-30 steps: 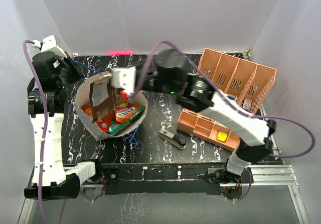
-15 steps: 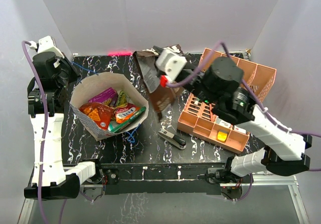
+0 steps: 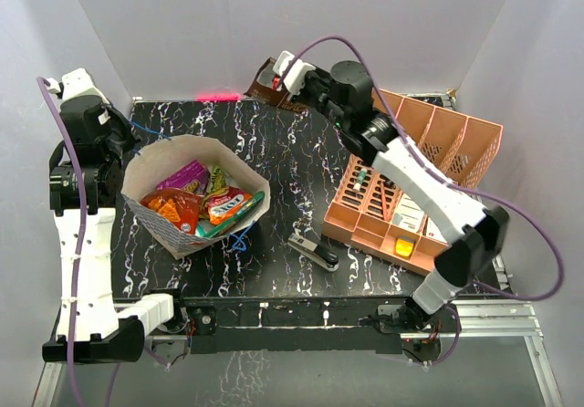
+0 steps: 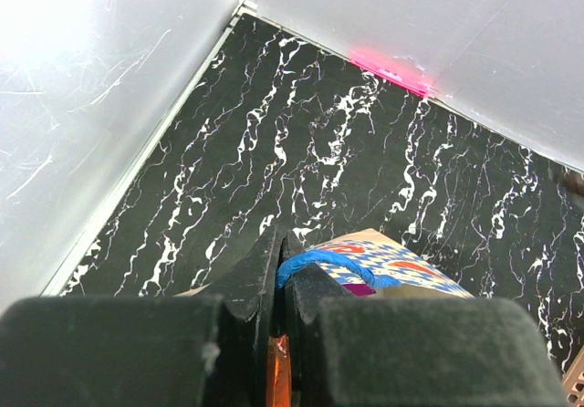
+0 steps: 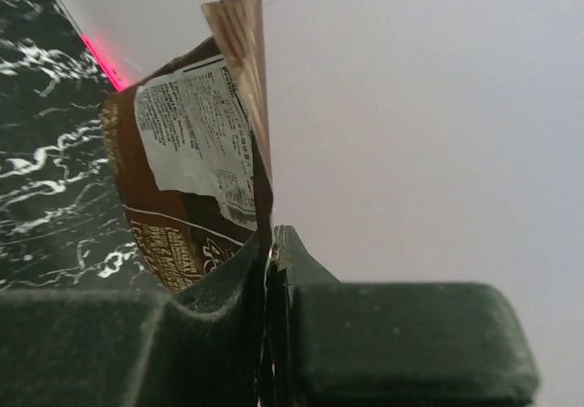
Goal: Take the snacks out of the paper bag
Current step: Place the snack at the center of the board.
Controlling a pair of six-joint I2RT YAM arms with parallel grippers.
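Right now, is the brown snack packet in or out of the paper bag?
Out. The right gripper is shut on the brown snack packet by the back wall, far from the paper bag.

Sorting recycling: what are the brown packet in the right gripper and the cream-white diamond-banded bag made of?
Brown packet: probably thin plastic or foil film; glossy, with sharp creases. Cream-white bag: likely paper; matte, walls folded and standing stiffly.

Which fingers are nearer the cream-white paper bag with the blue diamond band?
Left. The left fingers pinch the bag's blue string handle; the right fingers hold a brown crinkly packet above the table's far edge.
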